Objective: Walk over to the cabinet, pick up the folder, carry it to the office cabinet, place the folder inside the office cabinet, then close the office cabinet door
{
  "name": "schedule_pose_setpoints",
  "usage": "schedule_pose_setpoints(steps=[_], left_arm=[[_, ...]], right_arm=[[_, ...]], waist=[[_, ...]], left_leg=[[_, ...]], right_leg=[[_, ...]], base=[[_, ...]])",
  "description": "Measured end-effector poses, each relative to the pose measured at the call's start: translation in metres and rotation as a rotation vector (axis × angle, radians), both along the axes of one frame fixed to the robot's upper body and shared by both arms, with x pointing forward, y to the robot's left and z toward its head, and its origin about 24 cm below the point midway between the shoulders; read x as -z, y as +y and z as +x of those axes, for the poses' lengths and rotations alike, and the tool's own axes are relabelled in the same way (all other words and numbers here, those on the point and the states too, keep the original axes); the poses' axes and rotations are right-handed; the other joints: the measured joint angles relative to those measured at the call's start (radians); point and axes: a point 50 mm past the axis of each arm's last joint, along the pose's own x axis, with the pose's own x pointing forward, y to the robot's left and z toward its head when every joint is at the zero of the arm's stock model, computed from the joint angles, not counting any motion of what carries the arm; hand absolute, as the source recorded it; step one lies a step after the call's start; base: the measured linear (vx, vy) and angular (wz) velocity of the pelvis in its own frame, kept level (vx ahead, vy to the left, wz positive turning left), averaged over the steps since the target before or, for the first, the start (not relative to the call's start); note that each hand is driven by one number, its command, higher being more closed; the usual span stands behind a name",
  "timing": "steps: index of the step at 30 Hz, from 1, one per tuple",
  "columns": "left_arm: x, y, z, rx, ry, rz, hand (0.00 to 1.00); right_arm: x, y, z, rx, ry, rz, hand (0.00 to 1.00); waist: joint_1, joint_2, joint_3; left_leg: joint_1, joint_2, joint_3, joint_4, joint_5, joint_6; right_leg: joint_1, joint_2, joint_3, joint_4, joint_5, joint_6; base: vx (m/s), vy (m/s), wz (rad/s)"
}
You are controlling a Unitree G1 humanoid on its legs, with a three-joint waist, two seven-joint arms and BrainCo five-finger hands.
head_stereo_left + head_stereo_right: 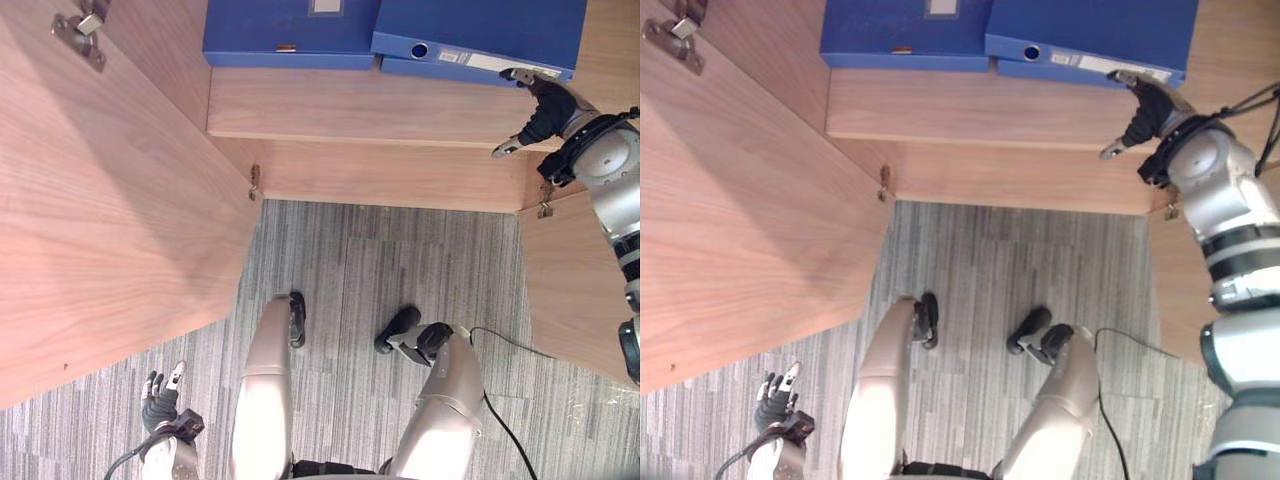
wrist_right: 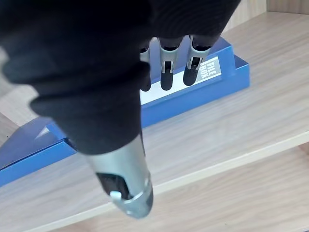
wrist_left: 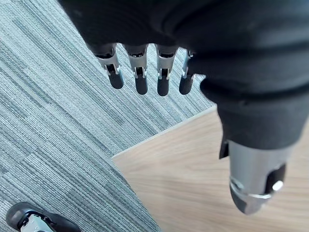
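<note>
A deep blue folder [image 1: 480, 30] with a white label strip [image 1: 490, 62] along its spine lies beside a second folder [image 1: 290, 30] of the same blue, which bears a small white patch [image 1: 327, 6]. The shelf [image 1: 370, 105] and the cabinet door [image 1: 100, 200] share a pale brown wood grain, broken by a silver metal hinge [image 1: 80, 35]. The carpet [image 1: 340, 260] runs in fine stripes of lighter and darker grey. The robot's right hand [image 1: 548, 112] and left hand [image 1: 158, 405] are silver with dark fingertips under black ribbed covers.
</note>
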Motion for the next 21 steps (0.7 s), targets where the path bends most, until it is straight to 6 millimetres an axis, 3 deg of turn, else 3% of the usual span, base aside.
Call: schedule_pose_setpoints(steps=[10,21], left_arm=[[-0.002,0.002,0.001,-0.001,-0.007,0.009,0.00],[-0.002,0.003,0.000,-0.019,-0.004,0.004,0.00]], right_arm=[[-0.004,-0.010,0.000,0.048,-0.043,0.047,0.00],[-0.039,-0.013,-0.001,0.087,-0.187,0.133,0.00]], waist=[[-0.006,0.002,0.001],[-0.020,0.014,0.006]], left_leg=[[-0.005,-0.016,-0.007,-0.050,0.027,-0.012],[-0.051,-0.014,-0.013,-0.048,0.037,-0.015]], right_leg=[[-0.008,-0.005,-0.011,-0.017,-0.003,-0.004],[-0.059,-0.006,-0.010,0.002,-0.009,-0.018]], base=[[0.01,-0.027,0.06],[0.00,-0.005,0.01]])
